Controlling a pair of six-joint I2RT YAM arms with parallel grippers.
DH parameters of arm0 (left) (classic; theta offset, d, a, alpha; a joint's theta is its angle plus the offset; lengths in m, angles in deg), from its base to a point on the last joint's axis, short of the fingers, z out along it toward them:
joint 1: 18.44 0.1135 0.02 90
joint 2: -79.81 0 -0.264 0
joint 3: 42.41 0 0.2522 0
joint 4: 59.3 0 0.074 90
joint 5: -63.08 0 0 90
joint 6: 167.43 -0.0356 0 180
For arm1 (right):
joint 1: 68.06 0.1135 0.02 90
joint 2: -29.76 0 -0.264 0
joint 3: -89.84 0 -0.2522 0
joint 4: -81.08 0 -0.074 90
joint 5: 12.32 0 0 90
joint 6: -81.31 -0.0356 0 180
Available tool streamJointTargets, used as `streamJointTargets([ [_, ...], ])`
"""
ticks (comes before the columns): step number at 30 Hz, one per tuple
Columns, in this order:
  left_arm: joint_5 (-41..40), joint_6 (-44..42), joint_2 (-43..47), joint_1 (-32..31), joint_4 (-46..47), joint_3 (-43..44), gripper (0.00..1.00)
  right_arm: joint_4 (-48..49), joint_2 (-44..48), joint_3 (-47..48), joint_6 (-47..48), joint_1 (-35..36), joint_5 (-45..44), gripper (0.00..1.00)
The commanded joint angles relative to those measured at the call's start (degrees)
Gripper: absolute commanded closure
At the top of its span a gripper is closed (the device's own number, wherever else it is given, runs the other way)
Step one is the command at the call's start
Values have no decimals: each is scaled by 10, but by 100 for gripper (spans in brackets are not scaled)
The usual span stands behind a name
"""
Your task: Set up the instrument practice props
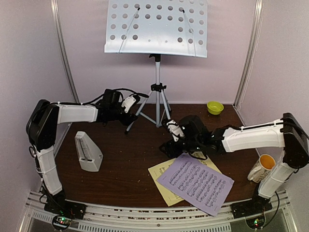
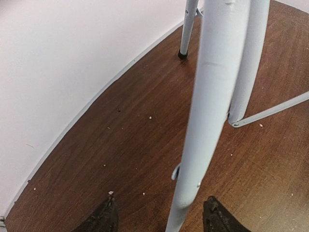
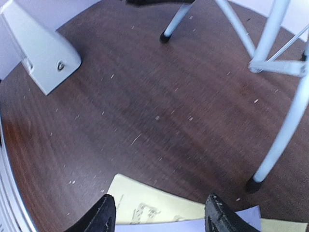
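Note:
The grey perforated music-stand desk [image 1: 157, 26] stands on its silver tripod [image 1: 157, 92] at the back of the table. My left gripper [image 1: 133, 111] is open around the tripod's left leg [image 2: 207, 121], which passes between the fingers [image 2: 102, 220] without being clamped. The lilac page [image 1: 195, 183] lies on the pale yellow page [image 1: 161, 181] at the front. My right gripper [image 1: 170, 145] is open and empty, hovering just behind the pages; the yellow page [image 3: 145, 205] shows between its fingertips [image 3: 219, 217]. The light grey pyramid metronome [image 1: 88, 152] stands upright at the left, also in the right wrist view [image 3: 38, 48].
A small green bowl [image 1: 215, 107] sits at the back right. A mug with an orange inside [image 1: 261, 167] stands by the right arm's base. Pale walls enclose the table on three sides. Another tripod leg [image 3: 285, 121] stands to the right of my right gripper.

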Motion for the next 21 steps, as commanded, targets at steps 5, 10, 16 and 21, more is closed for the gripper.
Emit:
streamJointTargets([
  [5,-8,16,26,4,39,-16,35,-79,-67,-18,-60,56,6,39],
  [10,-19,27,37,3,51,-27,32,-147,-100,-6,-80,56,-51,41],
  [16,-31,29,45,5,57,-38,31,-194,-109,-37,-88,13,-65,43],
  [21,-41,34,51,6,64,-47,30,-226,-98,-63,-81,-47,-74,45],
])
